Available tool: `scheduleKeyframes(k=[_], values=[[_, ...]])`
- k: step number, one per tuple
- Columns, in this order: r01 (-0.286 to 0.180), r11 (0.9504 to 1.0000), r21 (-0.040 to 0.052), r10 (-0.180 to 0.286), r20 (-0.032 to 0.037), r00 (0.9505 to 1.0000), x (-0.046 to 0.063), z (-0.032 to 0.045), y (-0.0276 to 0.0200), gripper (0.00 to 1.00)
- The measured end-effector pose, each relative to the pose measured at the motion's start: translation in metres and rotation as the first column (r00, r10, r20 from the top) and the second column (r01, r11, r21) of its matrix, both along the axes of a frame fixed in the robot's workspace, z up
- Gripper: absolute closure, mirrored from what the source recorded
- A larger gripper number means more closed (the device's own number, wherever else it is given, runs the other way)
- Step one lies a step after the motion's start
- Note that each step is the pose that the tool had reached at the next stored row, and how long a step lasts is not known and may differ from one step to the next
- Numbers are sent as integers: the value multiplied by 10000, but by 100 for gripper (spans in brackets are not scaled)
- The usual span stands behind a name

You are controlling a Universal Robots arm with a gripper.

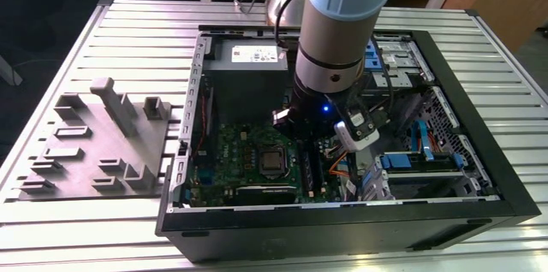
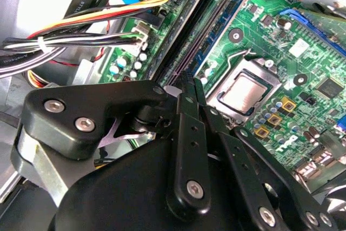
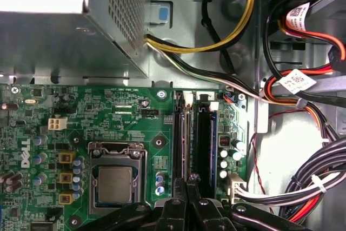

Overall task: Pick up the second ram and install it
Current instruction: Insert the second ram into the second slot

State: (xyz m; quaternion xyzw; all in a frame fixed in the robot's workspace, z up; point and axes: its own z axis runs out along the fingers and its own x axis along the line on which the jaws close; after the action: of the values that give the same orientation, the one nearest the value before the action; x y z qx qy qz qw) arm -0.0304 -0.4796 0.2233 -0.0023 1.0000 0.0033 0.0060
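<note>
The second ram (image 3: pixel 184 139) is a long thin dark stick standing on edge in a motherboard slot beside the processor socket; in the second wrist view the ram (image 2: pixel 189 25) runs away from my fingertips. My gripper (image 3: pixel 189 179) is shut, its black fingers pressed together directly over the near end of that stick, and the gripper (image 2: pixel 189 77) shows the same way in the second wrist view. Whether the tips touch the stick I cannot tell. In the exterior view the arm (image 1: pixel 338 28) reaches down into the open computer case (image 1: pixel 342 217).
An empty blue slot (image 3: pixel 213 133) lies beside the stick. The processor socket (image 3: pixel 116 182), grey power-supply box (image 3: pixel 70 31) and coloured cable bundles (image 3: pixel 303 96) crowd the slots. A grey parts fixture (image 1: pixel 94 144) sits on the table at the exterior view's left.
</note>
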Motion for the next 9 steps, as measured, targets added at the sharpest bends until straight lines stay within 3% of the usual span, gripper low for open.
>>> scheduleKeyframes(k=[9], values=[[172,9999,-1,-172,0,9999,17,0,0,88]])
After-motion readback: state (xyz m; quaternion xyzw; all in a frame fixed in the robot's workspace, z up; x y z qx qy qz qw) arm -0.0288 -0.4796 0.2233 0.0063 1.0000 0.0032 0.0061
